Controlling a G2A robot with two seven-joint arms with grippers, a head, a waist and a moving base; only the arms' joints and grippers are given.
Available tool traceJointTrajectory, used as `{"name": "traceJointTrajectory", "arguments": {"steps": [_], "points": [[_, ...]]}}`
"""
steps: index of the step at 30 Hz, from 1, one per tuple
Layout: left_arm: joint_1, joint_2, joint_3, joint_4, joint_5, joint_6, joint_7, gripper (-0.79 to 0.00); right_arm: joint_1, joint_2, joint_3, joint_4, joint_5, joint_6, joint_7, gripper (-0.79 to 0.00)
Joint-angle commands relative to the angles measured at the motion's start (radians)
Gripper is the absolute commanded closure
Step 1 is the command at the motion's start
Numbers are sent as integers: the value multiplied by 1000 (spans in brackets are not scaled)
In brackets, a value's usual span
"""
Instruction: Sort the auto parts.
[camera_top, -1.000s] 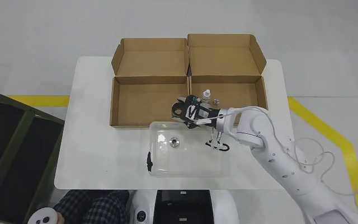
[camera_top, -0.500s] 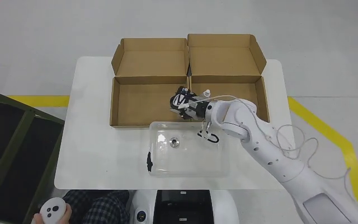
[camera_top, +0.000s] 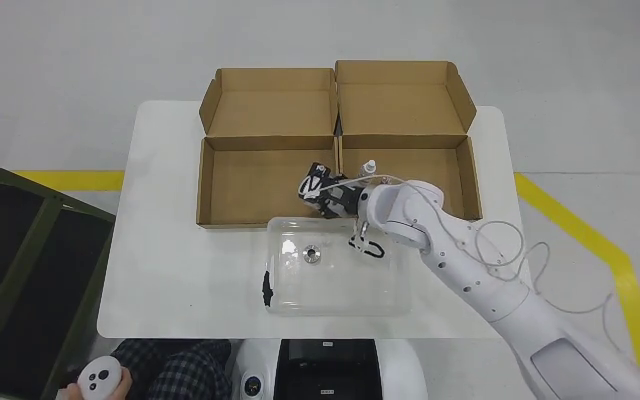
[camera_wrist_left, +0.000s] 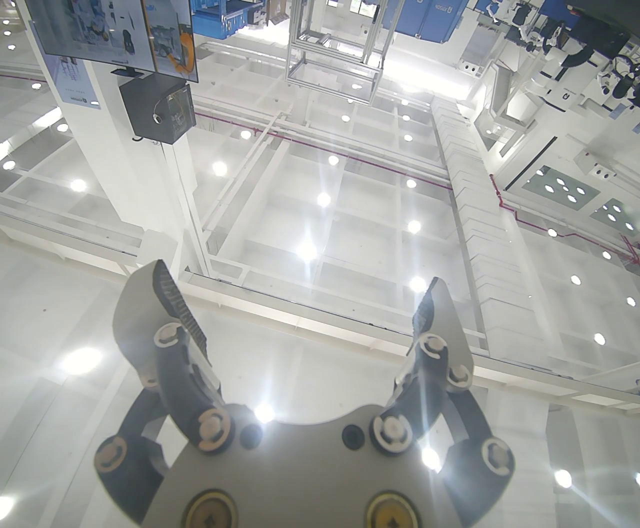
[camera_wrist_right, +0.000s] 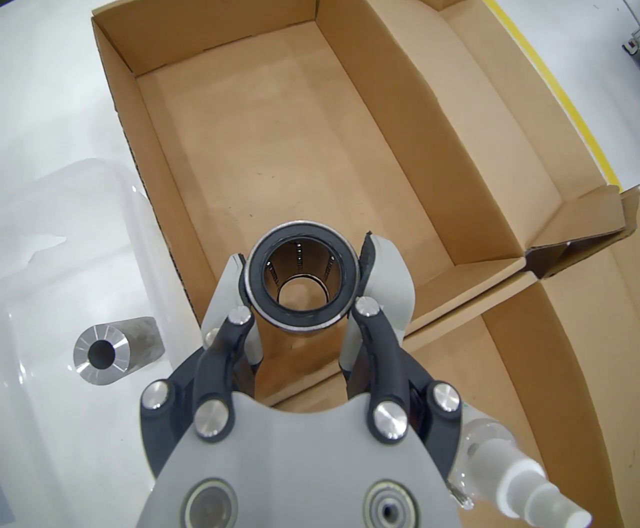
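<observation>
Here the right claw clenches a hollow steel bearing, black-rimmed with ball rows inside, over a cardboard box.

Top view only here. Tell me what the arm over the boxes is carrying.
Observer: The right end effector is shut on a linear bearing, a metal sleeve with black end rings and rows of balls inside.
Operator: Report the other arm's end effector.
Observer: The left end effector is open and holds nothing.
Operator: Describe that round part in the tray.
Observer: It is a metal cylinder standing upright in the clear tray, with a bore in its end face and fine radial lines around the bore.
</observation>
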Motion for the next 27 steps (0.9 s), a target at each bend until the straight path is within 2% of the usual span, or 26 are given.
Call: {"name": "traceJointTrajectory", "arguments": {"steps": [1,6,10,12,15,21,27], "points": [[0,0,0,0,0,0,0,-785,1,-3,-1,6,1,-3,4,-157],[0,0,0,0,0,0,0,-785,3,-11,2,18,2,-7,13,-336],[0,0,0,0,0,0,0,-785,7,-17,4,30,4,-14,17,-372],[0,0,0,0,0,0,0,-785,9,-20,4,35,6,-16,20,-443],[0,0,0,0,0,0,0,-785,10,-24,6,39,7,-21,25,-496],[0,0,0,0,0,0,0,-785,6,-24,28,4,1,-33,19,-523],[0,0,0,0,0,0,0,-785,-36,-7,83,-116,-21,-59,24,-533]]}}
